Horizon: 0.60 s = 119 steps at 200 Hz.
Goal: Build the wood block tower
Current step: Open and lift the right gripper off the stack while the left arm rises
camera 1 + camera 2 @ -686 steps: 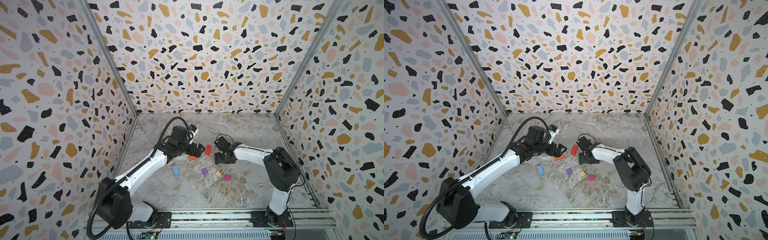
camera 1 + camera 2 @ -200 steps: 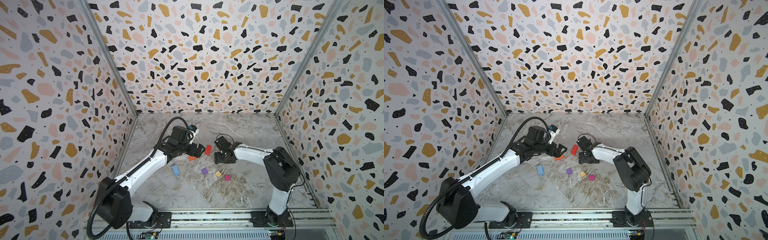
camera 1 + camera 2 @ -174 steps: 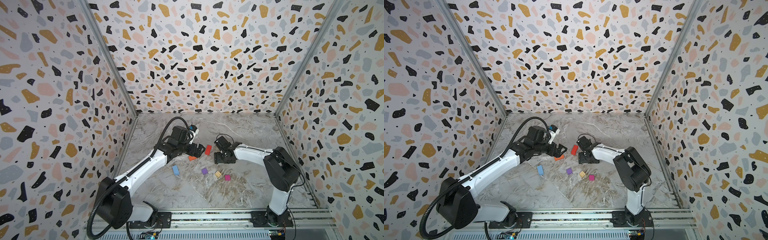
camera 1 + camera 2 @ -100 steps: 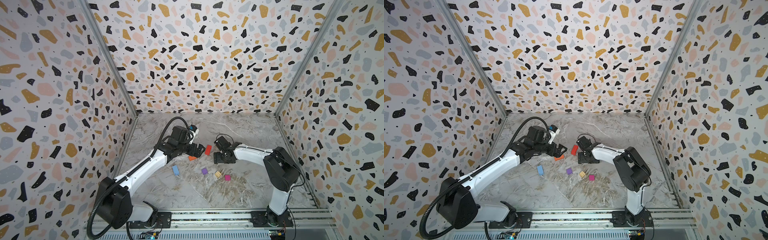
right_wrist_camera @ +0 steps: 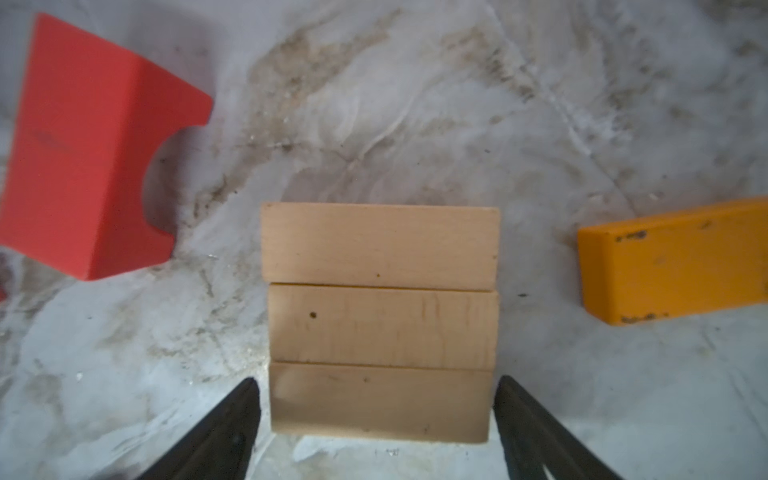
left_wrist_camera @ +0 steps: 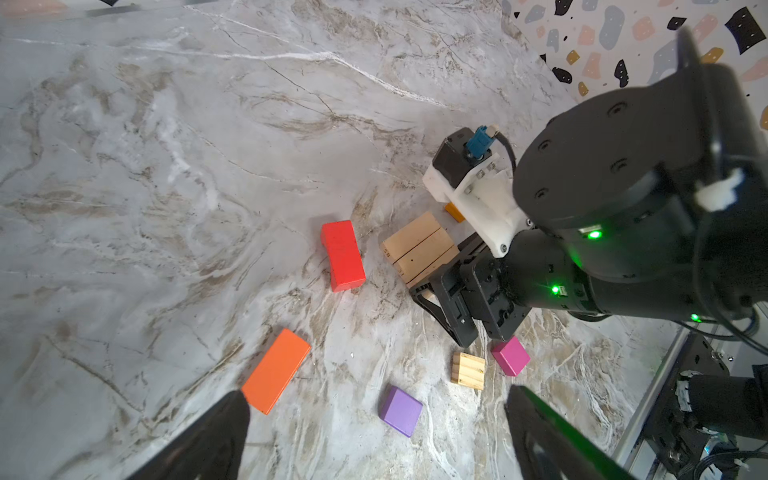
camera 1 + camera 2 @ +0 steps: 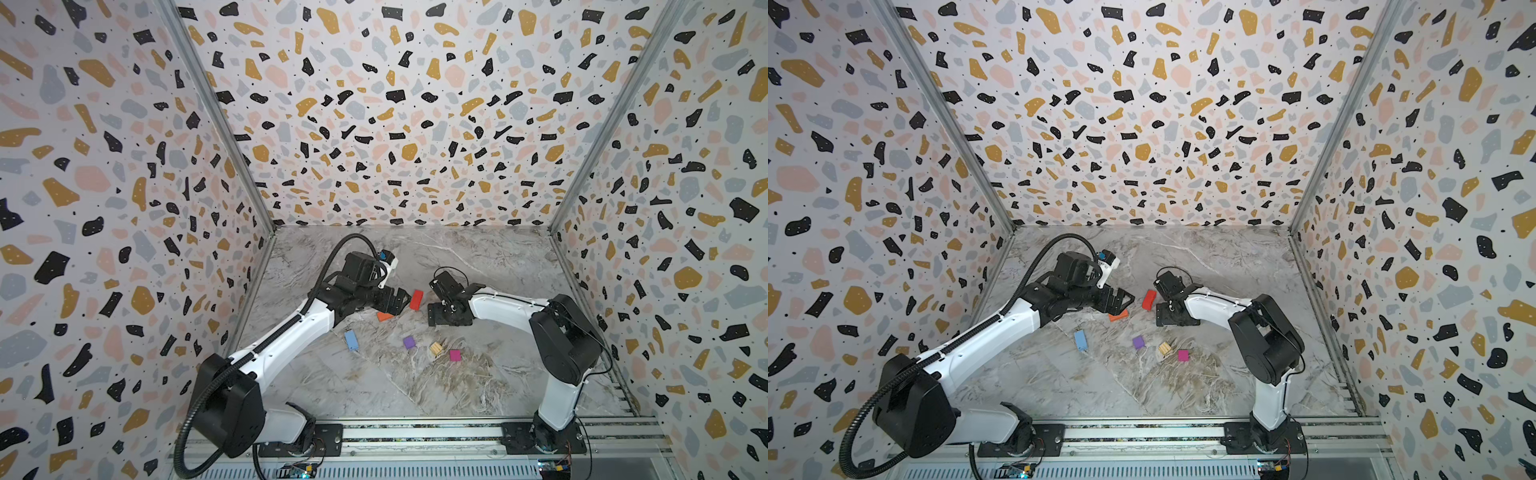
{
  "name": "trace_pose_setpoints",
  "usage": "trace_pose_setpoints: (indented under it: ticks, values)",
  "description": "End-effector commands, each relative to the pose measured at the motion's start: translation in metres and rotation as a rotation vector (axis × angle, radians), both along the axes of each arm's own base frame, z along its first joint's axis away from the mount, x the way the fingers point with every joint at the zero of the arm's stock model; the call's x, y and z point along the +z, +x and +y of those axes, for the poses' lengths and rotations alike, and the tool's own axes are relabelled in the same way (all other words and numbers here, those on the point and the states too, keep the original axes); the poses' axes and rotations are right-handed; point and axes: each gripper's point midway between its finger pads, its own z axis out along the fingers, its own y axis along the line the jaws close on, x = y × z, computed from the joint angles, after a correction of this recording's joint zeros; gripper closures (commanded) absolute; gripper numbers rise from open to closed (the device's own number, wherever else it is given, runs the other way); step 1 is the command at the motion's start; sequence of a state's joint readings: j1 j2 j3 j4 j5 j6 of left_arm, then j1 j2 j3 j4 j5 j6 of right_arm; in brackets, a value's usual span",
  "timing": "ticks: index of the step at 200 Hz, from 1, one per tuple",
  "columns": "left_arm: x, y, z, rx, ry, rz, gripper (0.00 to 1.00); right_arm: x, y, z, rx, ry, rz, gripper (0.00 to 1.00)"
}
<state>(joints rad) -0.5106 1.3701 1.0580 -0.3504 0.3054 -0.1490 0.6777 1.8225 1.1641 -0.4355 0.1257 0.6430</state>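
Right fingers [image 5: 232,428] straddling the tan blocks [image 5: 380,320], just clear of them, left fingers [image 6: 208,440] hanging wide open, empty, tan blocks sitting flush together on the table [image 5: 415,104] beside the red block [image 5: 83,145].

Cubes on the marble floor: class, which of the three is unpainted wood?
The tan cube, grooved and bare, lying between the purple cube and the magenta cube; both of those are painted.

left arm [image 7: 291,332]: white links, black joints, ribbed black cable [image 7: 183,432] | right arm [image 7: 503,305]: same, green LEDs [image 6: 594,234]
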Motion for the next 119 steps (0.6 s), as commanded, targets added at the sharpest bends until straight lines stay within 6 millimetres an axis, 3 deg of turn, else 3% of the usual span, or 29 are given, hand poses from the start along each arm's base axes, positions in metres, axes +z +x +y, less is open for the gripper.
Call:
trace_pose_setpoints:
  ticks: [1,95,119]
  values:
    - [0.000,0.005,0.001,0.005,-0.002,-0.015,0.03,0.031,0.003,-0.005,-0.014,0.029,-0.064,0.09]
    - [-0.006,0.011,0.009,0.055,0.036,-0.016,0.03,0.089,0.005,-0.007,0.044,0.090,-0.191,0.07]
    - [-0.008,0.013,0.014,0.080,0.043,-0.013,0.03,0.099,0.000,0.004,0.141,0.135,-0.207,0.09]
